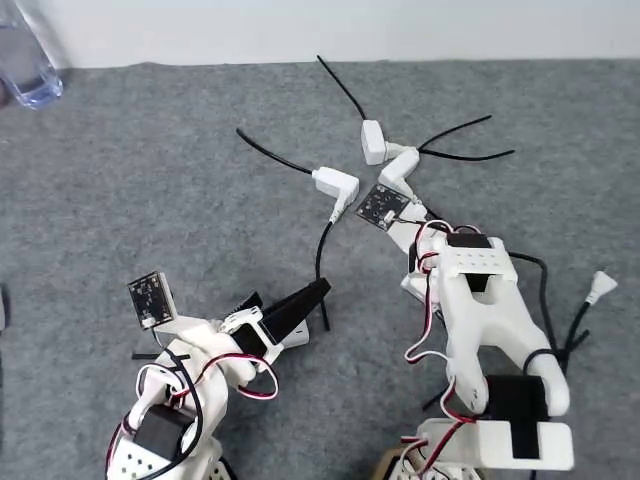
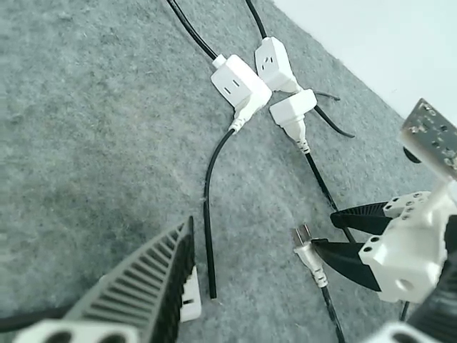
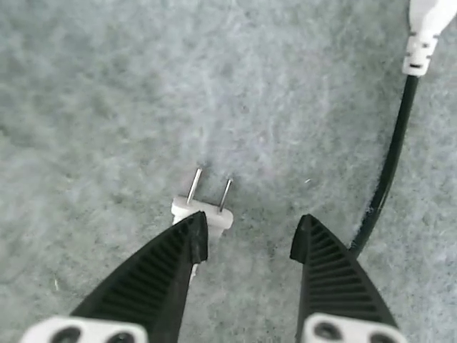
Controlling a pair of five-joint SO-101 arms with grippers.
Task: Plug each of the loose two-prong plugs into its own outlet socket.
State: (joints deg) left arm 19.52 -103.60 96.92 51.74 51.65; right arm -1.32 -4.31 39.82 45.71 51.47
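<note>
From above, the left gripper [image 1: 300, 303] hung above the grey mat [image 1: 150, 150] short of one outlet socket [image 1: 337, 183] and a second socket [image 1: 373, 140], its jaw gap impossible to judge. Its wrist view showed both slots-up, likely so prongs could enter, with a third white connector [image 2: 293, 111] and black cables [image 2: 207, 214] crowding them. In the right wrist view the right gripper [image 3: 253, 225] stood half open with the two-prong plug [image 3: 203, 207] lying flat under its left finger, not yet lined up to pinch it, a black cable [image 3: 389, 171] just beside one jaw.

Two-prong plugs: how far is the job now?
Done: two plugs sit in outlet sockets at the back, though these still show empty slots. In hand: the right gripper, fingers half open, sits over one two-prong plug on the carpet, not gripping it. Left: grasping and inserting the plugs still loose.
</note>
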